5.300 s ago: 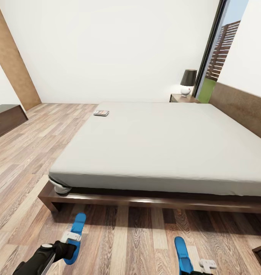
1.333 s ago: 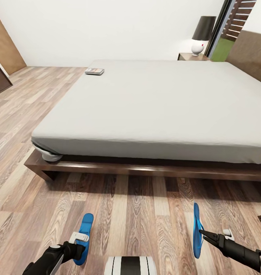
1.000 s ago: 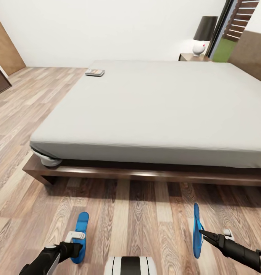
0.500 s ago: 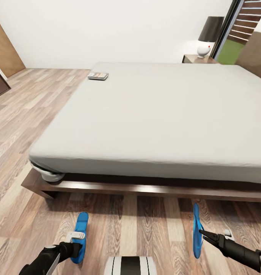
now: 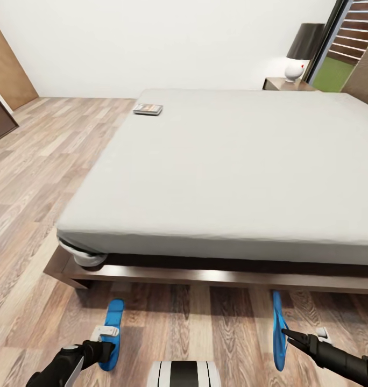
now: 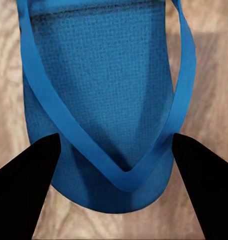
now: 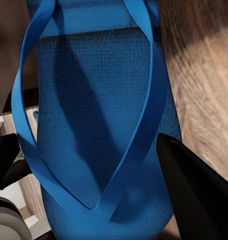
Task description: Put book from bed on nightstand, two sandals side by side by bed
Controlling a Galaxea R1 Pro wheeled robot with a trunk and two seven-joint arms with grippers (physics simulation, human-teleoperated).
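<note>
The robot faces the long side of the large low bed [image 5: 232, 161], with its pale grey mattress and dark brown wooden frame, and each arm carries one bright blue flip-flop sandal. The left gripper [image 5: 100, 349] has its fingers clamped on the left sandal [image 5: 110, 330], held roughly flat above the wood-plank floor [image 5: 39, 177]; the right gripper [image 5: 291, 337] pinches the right sandal [image 5: 277, 333], which hangs turned on edge. The two sandals are well apart, both near the bed's frame. The small dark paperback book [image 5: 147, 109] lies at the far left corner of the mattress, untouched. A low nightstand [image 5: 283, 83] bearing a dark-shaded lamp [image 5: 304, 51] stands beyond the bed's far edge. The sandal step appears to be in hand; next, I'd judge, the arms must draw together, level the right sandal, and set both down side by side by the frame.
</note>
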